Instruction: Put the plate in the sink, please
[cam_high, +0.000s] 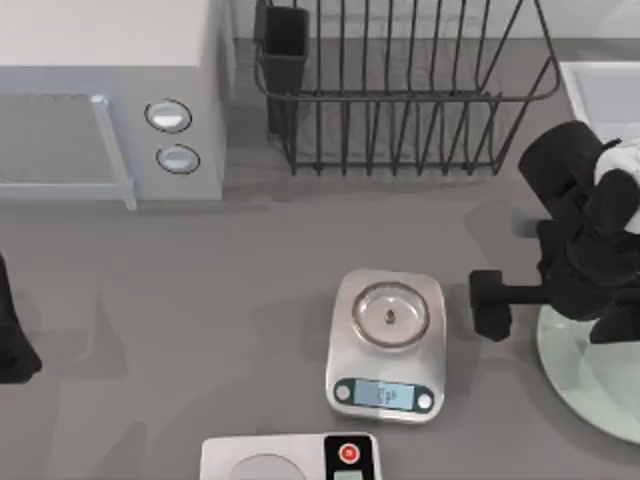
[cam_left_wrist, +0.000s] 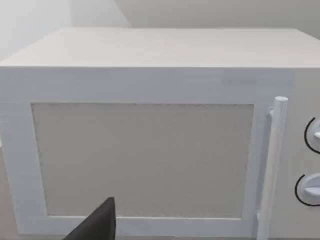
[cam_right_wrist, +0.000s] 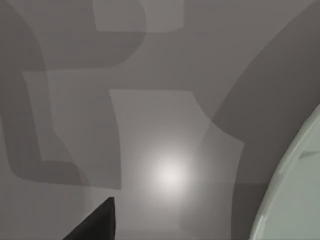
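The pale mint-green plate (cam_high: 585, 385) lies flat on the grey table at the front right, partly cut off by the picture's edge. Its rim also curves along the edge of the right wrist view as the plate (cam_right_wrist: 295, 200). My right gripper (cam_high: 490, 305) hangs over bare table just left of the plate's rim, pointing down, with nothing in it. The black right arm covers the plate's far edge. The white sink (cam_high: 605, 95) sits at the back right, partly behind the arm. My left arm (cam_high: 12, 340) is parked at the table's left edge.
A steel kitchen scale (cam_high: 385, 345) stands mid-table, close to the left of my right gripper. A second white scale (cam_high: 290, 460) is at the front edge. A black wire dish rack (cam_high: 400, 90) stands at the back, left of the sink. The white microwave (cam_high: 110, 90) fills the back left corner.
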